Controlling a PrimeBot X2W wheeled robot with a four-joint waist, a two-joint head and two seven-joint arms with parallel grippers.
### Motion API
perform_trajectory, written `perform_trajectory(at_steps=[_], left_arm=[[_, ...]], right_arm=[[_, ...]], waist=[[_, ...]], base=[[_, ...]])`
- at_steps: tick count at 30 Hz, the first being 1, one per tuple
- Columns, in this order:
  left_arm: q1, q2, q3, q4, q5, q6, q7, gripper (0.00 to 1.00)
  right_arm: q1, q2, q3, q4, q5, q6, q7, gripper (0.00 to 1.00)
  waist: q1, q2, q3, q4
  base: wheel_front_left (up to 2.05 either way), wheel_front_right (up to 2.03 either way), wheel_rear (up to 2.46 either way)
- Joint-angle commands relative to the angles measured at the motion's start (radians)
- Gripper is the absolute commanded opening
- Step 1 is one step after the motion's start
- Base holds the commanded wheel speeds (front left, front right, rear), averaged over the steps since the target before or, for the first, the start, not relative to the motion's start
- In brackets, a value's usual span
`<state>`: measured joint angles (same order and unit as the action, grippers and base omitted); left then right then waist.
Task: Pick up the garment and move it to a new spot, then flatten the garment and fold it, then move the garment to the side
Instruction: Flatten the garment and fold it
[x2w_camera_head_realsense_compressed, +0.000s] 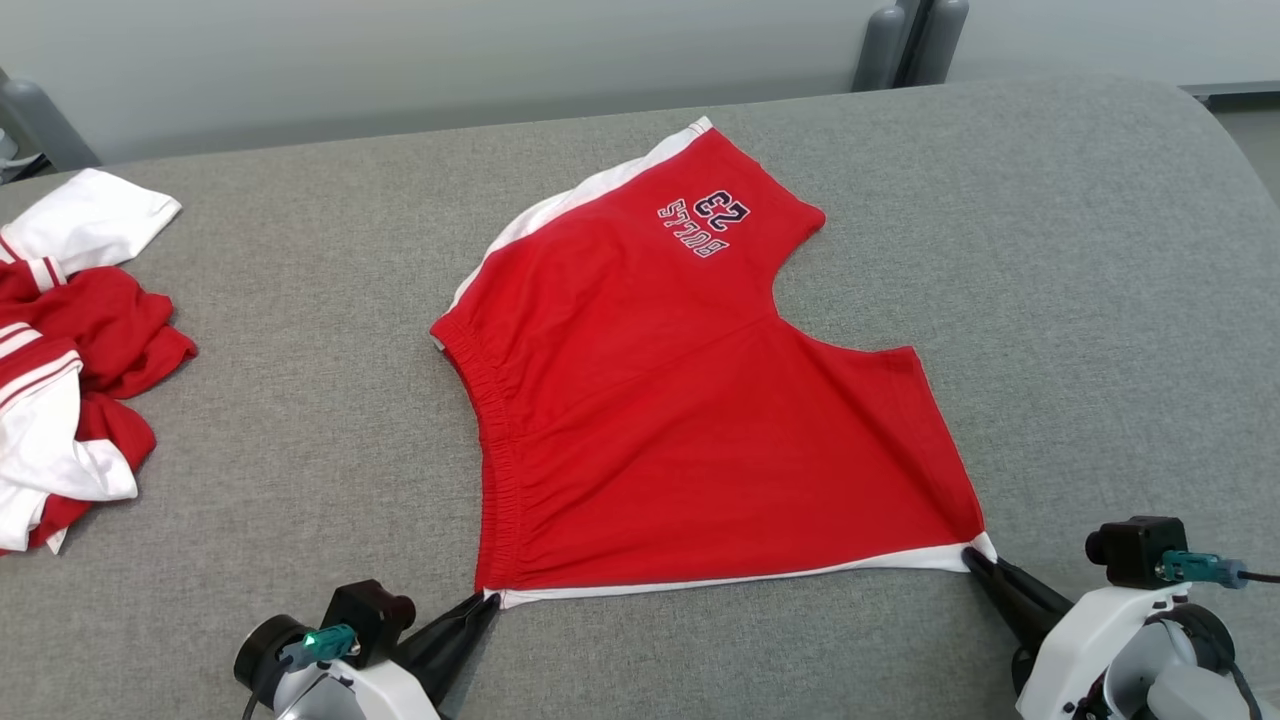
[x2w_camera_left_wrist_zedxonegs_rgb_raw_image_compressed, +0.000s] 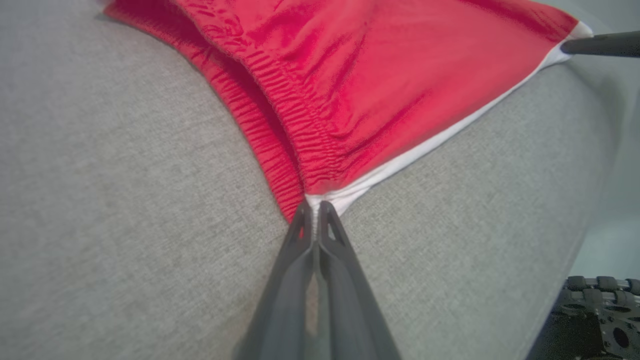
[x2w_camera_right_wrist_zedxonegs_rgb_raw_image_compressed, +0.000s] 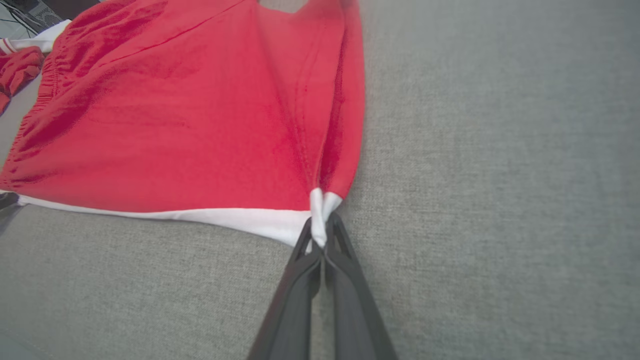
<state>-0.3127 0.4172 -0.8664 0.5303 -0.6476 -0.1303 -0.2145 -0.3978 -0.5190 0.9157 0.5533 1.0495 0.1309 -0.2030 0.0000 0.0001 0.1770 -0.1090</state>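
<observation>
Crumpled clothes lie well left of shorts.

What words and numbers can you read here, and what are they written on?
"BULLS": on the red shorts, on the far leg, upside down in the head view.
"23": on the same leg, right beside that word, also upside down.
On the pile of red and white clothes: no lettering that I can read.
</observation>
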Motion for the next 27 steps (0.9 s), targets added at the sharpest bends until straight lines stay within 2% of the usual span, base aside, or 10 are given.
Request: perform_trajectory(at_steps=[1,5,6,7,8,9,10,14,19,27], left_arm=[[-0.005,0.028,0.016,0.015,-0.008,0.0,0.014,0.0],[-0.021,-0.009,-0.001,0.058,-0.036,0.0,0.019,0.0],[-0.028,-0.015,-0.004,0.069,-0.035,0.0,0.016,0.0],[-0.035,-0.022,-0.003,0.081,-0.035,0.001,0.012,0.11],[-0.039,-0.03,-0.005,0.093,-0.035,0.001,0.012,0.38],[-0.045,-0.035,-0.011,0.105,-0.032,0.001,0.013,0.98],[-0.049,-0.039,-0.015,0.117,-0.03,0.001,0.012,1.0],[-0.063,-0.051,-0.011,0.157,-0.039,0.005,0.008,1.0],[-0.065,-0.043,0.065,0.184,-0.072,0.099,-0.019,1.0],[-0.034,0.016,0.153,0.126,-0.139,0.192,0.008,1.0]], right_arm=[[0.025,-0.023,0.003,0.003,-0.003,0.0,-0.003,0.0],[0.023,0.0,-0.002,0.03,-0.008,0.0,-0.008,0.01],[0.022,0.005,-0.005,0.035,-0.009,0.0,-0.01,0.15],[0.022,0.009,-0.008,0.039,-0.009,0.0,-0.013,0.36],[0.02,0.012,-0.012,0.041,-0.008,0.0,-0.016,0.67],[0.018,0.015,-0.015,0.041,-0.009,0.0,-0.02,0.88],[0.016,0.017,-0.017,0.042,-0.01,0.0,-0.023,1.0],[0.011,0.006,-0.033,0.048,-0.034,0.0,-0.04,1.0],[0.001,-0.019,-0.093,0.075,-0.102,0.0,-0.056,1.0],[0.037,0.055,-0.371,-0.026,-0.372,0.0,-0.058,1.0]], waist=[[0.0,-0.0001,-0.002,0.002],[0.0,-0.0001,-0.008,0.004],[0.0,-0.0001,-0.009,0.005],[0.0,-0.0001,-0.01,0.006],[0.0,-0.0001,-0.011,0.006],[0.0,-0.0001,-0.013,0.005],[0.0,-0.0001,-0.016,0.005],[0.0,-0.0001,-0.029,0.002],[0.0,-0.0001,-0.044,-0.002],[0.0,-0.0001,-0.068,0.003]], base=[[0.0,0.0,0.0],[0.0,0.0,0.0],[0.0,0.0,0.0],[0.0,0.0,0.0],[0.0,0.0,0.0],[0.0,0.0,0.0],[0.0,0.0,0.0],[0.0,0.0,0.0],[0.0,0.0,0.0],[0.0,0.0,0.0]])
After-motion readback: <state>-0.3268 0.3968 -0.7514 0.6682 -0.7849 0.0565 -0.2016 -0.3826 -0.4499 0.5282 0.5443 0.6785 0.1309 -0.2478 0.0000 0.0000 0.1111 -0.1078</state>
